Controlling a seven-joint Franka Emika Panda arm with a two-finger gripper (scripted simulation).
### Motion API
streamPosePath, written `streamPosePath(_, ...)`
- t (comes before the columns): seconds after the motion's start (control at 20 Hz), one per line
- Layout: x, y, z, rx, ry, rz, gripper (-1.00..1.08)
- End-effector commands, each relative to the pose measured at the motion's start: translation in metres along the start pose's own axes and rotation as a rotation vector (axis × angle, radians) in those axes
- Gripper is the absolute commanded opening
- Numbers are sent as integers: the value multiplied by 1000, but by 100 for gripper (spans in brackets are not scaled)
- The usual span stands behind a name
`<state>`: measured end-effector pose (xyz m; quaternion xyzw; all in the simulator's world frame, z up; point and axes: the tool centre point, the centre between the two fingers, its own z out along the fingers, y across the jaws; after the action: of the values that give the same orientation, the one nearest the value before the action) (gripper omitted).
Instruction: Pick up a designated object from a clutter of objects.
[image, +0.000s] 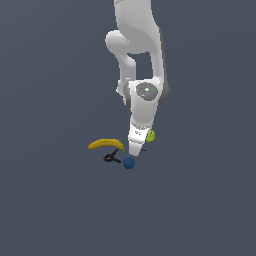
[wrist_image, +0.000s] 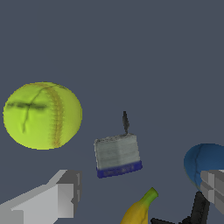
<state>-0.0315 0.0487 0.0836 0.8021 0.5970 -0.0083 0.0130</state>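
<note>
— Hovering over the clutter, hand spread open, fingers apart, gripping nothing.
— And the whitish-blue block?
— Sitting between those fingers, below them. Yellow-green ball lying near the block, banana tip just beside it, blue ball and black-and-red clamp resting further off.

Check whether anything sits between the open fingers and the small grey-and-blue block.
Nothing visible does. In the wrist view the small block lies alone between the gripper's spread fingers; the yellow-green ball, banana and blue ball lie off to its sides.
</note>
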Motion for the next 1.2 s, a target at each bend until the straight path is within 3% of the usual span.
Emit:
streamPosePath(0.0, 3, -6, 8, 3, 10, -57, 100)
streamPosePath(0.4, 9, -15, 20, 9, 29, -145, 100)
streamPosePath(0.75, 9, -16, 24, 9, 28, -143, 100)
streamPosePath(1.15, 10, -17, 56, 9, 28, -148, 100)
